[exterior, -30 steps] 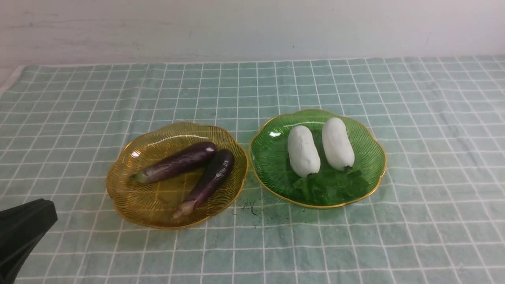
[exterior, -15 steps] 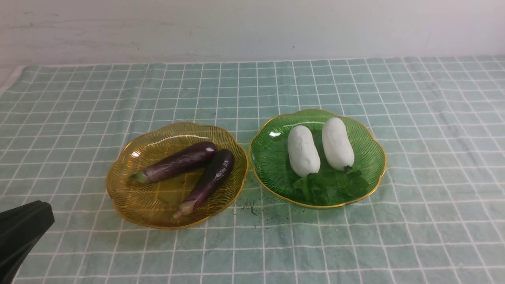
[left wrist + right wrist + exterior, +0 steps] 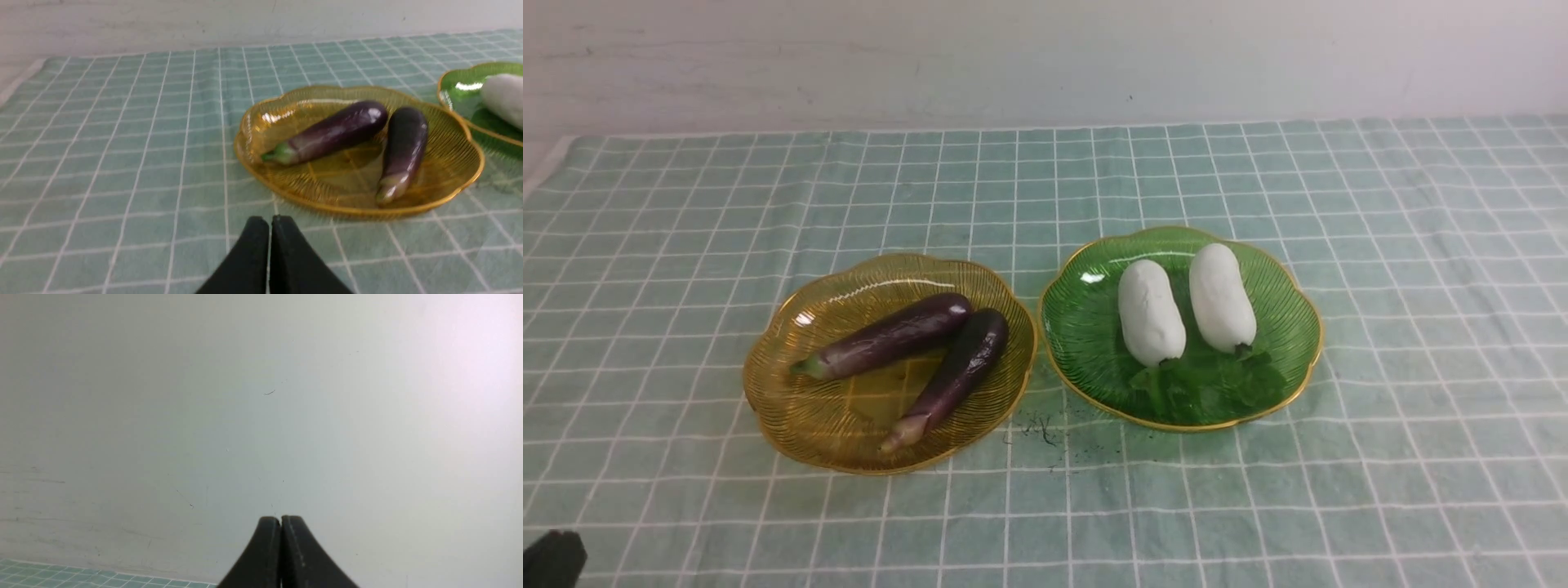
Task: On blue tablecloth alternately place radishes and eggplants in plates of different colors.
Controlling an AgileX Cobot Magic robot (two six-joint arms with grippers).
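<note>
Two dark purple eggplants (image 3: 890, 336) (image 3: 956, 371) lie in the amber plate (image 3: 792, 408) on the blue tablecloth (image 3: 1421, 327). Two white radishes (image 3: 1150, 312) (image 3: 1221, 297) lie side by side in the green plate (image 3: 1078, 327), leafy tops toward me. In the left wrist view the eggplants (image 3: 331, 132) (image 3: 402, 149) and amber plate (image 3: 457, 139) sit just beyond my left gripper (image 3: 269, 222), which is shut and empty; only its tip (image 3: 551, 559) shows at the front view's bottom left corner. My right gripper (image 3: 281, 520) is shut, empty, and faces the wall.
A pale wall (image 3: 1045, 57) runs behind the cloth's far edge. Small dark specks (image 3: 1041, 429) lie on the cloth between the two plates, near their front rims. The cloth's left edge (image 3: 543, 167) shows at the far left.
My left gripper has drawn back and down toward the bottom left corner of the front view, leaving only its tip in sight. The plates and vegetables have not moved.
</note>
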